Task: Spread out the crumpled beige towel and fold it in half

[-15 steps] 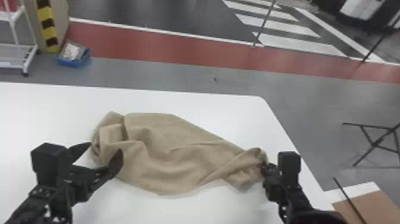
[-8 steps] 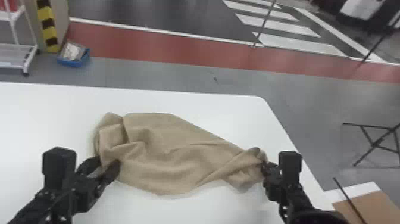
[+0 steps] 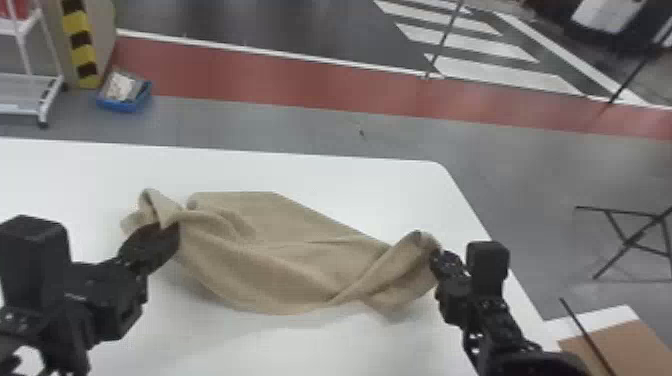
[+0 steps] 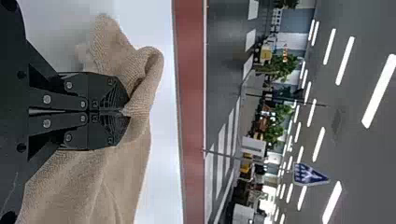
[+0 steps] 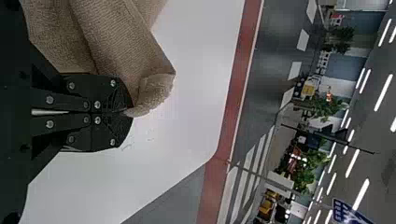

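Taking the towel as a clock face, twelve pointing away: at nine the left gripper (image 3: 159, 231) is closed down on a bunched fold, and at three the right gripper (image 3: 437, 256) pinches a corner, fingers together. The beige towel (image 3: 300, 255) lies rumpled between them on the white table (image 3: 350, 175), whose rounded corner sits toward two. Beyond, grey floor (image 3: 280, 127) runs to a red band (image 3: 260, 77) at twelve, a blue bin (image 3: 125, 105) between ten and eleven, and white crossing stripes (image 3: 505, 75) between one and two.
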